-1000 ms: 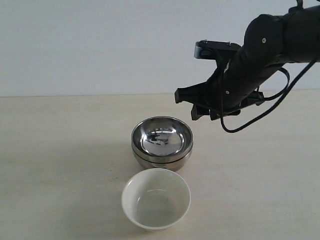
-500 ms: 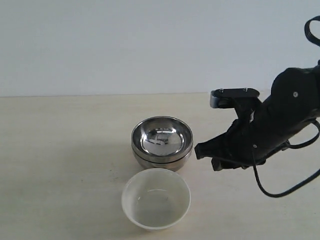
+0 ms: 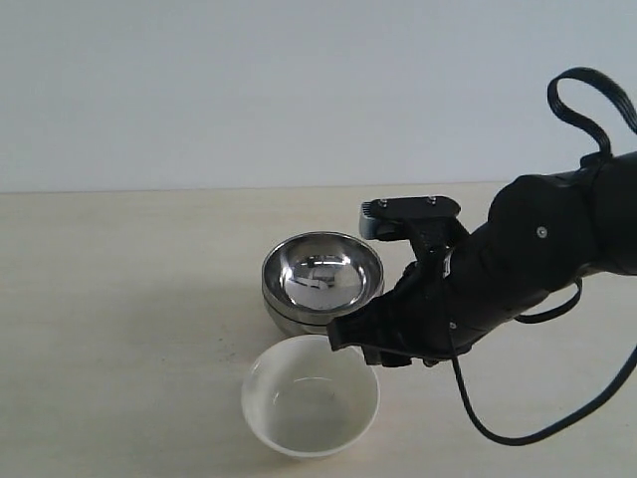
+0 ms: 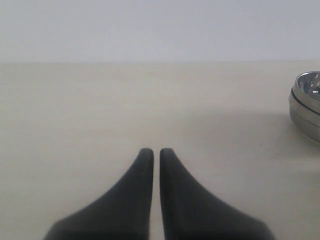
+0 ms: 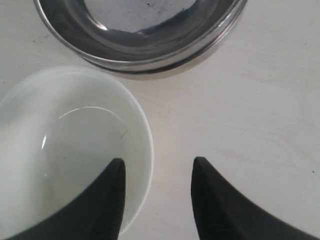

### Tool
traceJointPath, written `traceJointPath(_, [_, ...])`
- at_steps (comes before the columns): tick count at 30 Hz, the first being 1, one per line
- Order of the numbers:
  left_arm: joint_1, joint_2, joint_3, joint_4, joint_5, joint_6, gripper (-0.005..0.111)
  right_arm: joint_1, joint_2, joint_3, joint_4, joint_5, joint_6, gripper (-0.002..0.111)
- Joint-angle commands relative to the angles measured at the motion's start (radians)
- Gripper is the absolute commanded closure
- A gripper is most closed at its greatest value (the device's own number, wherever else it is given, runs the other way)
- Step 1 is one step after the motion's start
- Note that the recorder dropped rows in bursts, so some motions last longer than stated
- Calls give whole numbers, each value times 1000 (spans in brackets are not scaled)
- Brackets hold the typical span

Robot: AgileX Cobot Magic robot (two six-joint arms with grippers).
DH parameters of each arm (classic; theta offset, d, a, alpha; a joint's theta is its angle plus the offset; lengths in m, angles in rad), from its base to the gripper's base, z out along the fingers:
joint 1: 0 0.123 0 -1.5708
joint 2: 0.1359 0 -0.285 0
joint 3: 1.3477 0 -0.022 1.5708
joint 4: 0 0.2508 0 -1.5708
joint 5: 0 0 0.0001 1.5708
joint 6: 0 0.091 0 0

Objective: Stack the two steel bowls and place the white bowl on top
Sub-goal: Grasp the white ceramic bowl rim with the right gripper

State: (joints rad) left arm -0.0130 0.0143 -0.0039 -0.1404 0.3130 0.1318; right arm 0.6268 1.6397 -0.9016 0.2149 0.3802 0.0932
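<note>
A: Your right fingers [image 5: 156,172] were spread, straddling the white bowl [image 3: 311,394] rim at lower centre, below the two steel bowls [image 3: 322,283], already nested.

B: Left fingers [image 4: 152,154] nearly pressed together, empty. Glossy, probably slippery and breakable: pinch the rim.

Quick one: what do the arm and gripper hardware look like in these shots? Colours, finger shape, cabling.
The right arm is matte black with rounded housings and small screw heads. A loose black cable loops above and below it. A grey-black camera block sits at the wrist. Right gripper and left gripper have smooth black fingers tapering to blunt tips. No markings visible.
</note>
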Motion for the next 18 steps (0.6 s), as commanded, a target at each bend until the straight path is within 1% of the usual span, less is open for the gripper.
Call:
traceJointPath(1, [3,-7,4,-8,-2,-9,103,0,-12,37,10,-43,3,72])
traceJointPath(5, [3,-7,4,-8,-2,-9,103,0,-12,83,12,-111,3,72])
traceJointPath(9, [3,-7,4,-8,-2,-9,103,0,-12,87,16,-123,3,72])
traceJointPath(14, [3,-7,4,-8,-2,-9,103,0,-8,87,65,-136,3,72])
traceJointPath(18, [3,-7,4,-8,-2,-9,103,49,29,87,71,-169,3,72])
